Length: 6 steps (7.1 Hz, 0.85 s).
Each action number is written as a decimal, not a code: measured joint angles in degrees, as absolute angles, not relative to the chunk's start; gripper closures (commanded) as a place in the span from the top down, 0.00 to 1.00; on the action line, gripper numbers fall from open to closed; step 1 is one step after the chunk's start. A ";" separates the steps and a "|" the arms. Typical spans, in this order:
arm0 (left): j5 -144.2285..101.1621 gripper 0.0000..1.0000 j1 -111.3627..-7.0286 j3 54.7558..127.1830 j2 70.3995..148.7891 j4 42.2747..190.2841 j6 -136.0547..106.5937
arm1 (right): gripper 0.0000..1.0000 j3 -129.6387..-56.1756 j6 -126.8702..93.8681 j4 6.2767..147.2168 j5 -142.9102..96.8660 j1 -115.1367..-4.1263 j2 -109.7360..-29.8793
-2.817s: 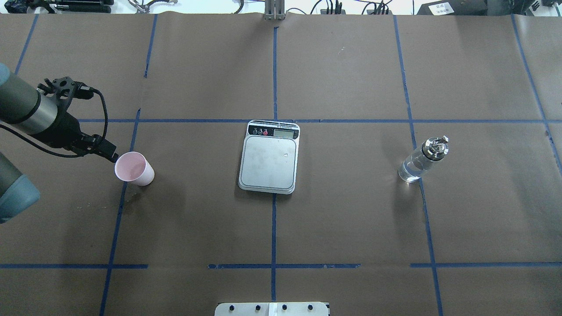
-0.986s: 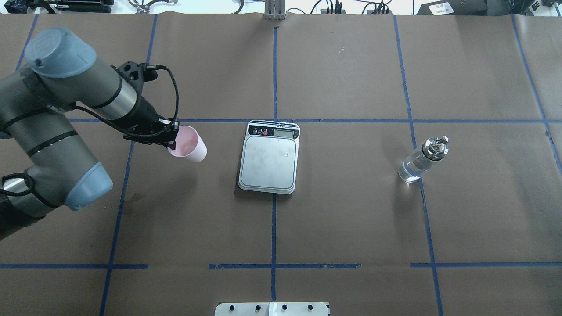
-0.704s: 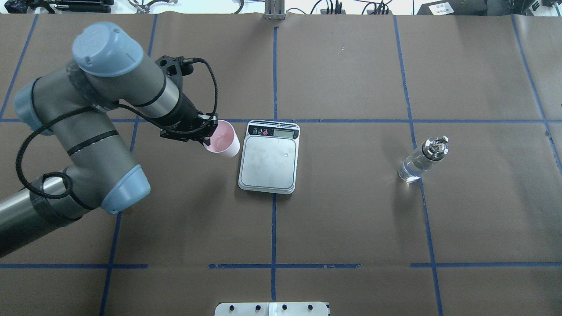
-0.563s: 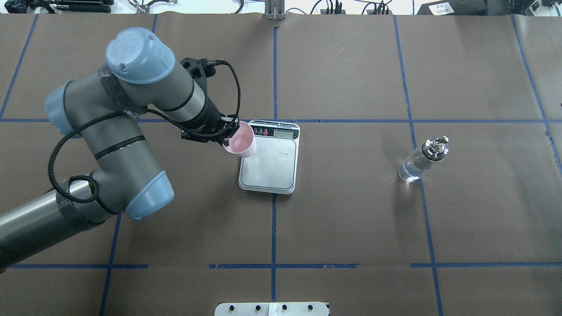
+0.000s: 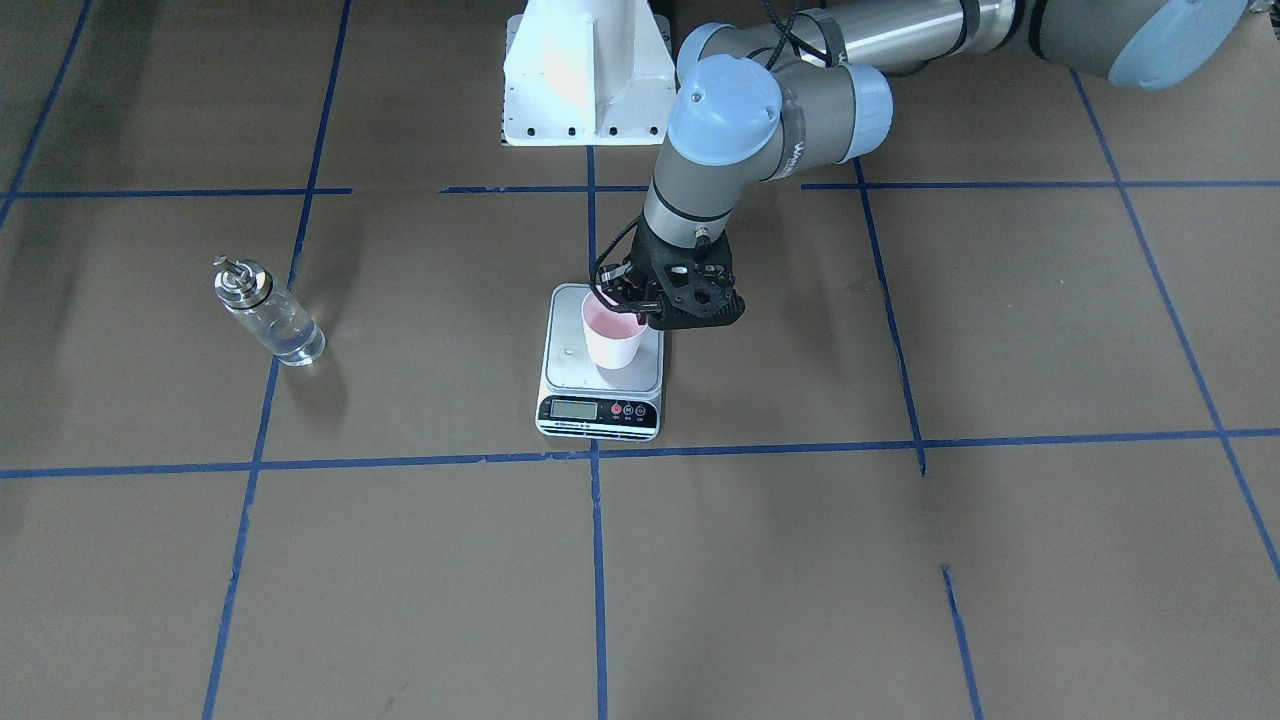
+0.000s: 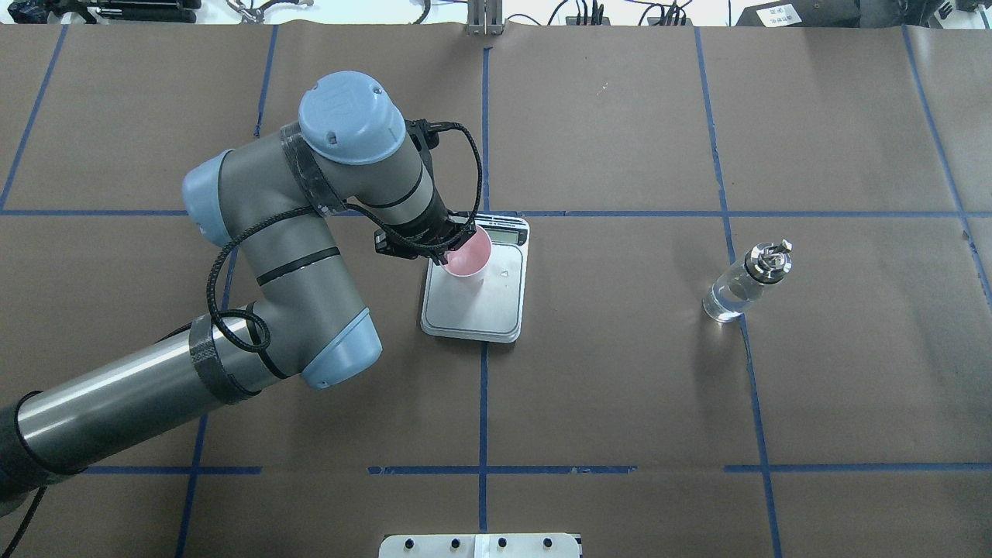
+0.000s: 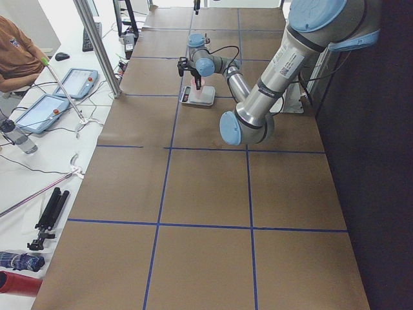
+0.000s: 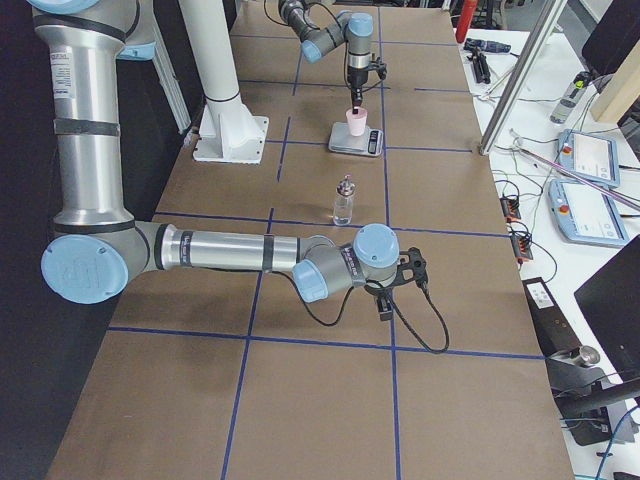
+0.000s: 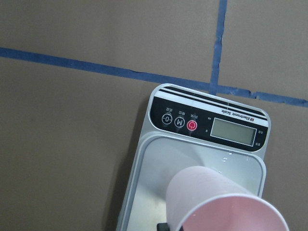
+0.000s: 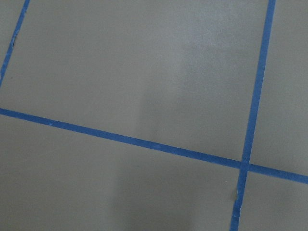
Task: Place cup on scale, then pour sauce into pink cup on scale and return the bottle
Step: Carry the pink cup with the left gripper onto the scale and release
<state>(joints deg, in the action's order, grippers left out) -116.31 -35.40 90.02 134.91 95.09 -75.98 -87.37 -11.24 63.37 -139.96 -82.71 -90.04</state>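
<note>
The pale pink cup (image 6: 469, 256) is over the silver platform of the scale (image 6: 474, 310), near its display end. I cannot tell whether its base touches the platform. My left gripper (image 6: 448, 253) is shut on the cup's rim on the robot's left side; it also shows in the front view (image 5: 640, 314) with the cup (image 5: 612, 345) and scale (image 5: 598, 408). The left wrist view shows the cup (image 9: 219, 199) above the scale (image 9: 192, 122). The clear glass bottle (image 6: 742, 285) with clear sauce stands upright to the right, untouched. My right gripper (image 8: 386, 300) shows only in the exterior right view and at the top edge of the left view; I cannot tell its state.
Brown paper with blue tape lines (image 6: 483, 403) covers the table. The robot's white base (image 5: 585, 70) stands behind the scale. The right arm (image 8: 230, 250) is held over the table well away from the bottle (image 8: 343, 203). An operator (image 7: 16, 55) sits beyond the table.
My left arm has carried the cup from the table's left side rightward to over the scale's platform. The bottle and scale have not moved.
</note>
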 measured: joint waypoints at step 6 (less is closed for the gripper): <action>-116.29 0.48 -34.37 89.84 135.06 95.12 -76.05 | 1.00 -87.28 -11.69 63.26 -140.66 -82.71 -90.18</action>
